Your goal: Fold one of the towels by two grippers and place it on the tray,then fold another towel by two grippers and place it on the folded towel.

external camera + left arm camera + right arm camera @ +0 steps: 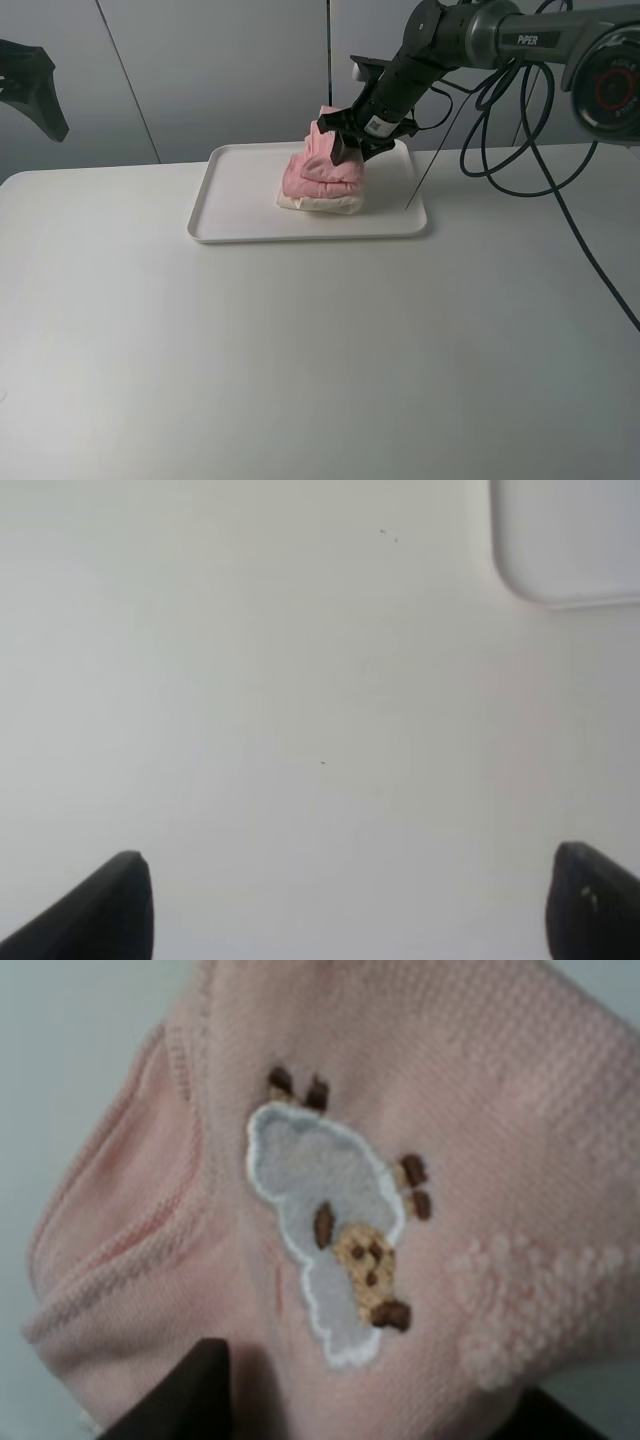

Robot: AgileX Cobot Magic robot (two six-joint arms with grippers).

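The white tray (240, 200) lies at the back middle of the table. On it sits the folded cream towel (320, 204), and the pink towel (315, 170) rests bunched on top of it. My right gripper (345, 150) is down on the pink towel's right upper side. Up close, the pink towel (480, 1110) fills the right wrist view, showing its small animal motif (330, 1230). The dark fingers (200, 1395) stand apart with cloth between them. My left gripper (35, 90) hangs raised at the far left, wide open over bare table (345, 910), with nothing in it.
A corner of the tray (570, 540) shows in the left wrist view. The right arm's black cables (520, 150) loop down to the right of the tray. A white tabletop (320, 350) stretches in front of the tray.
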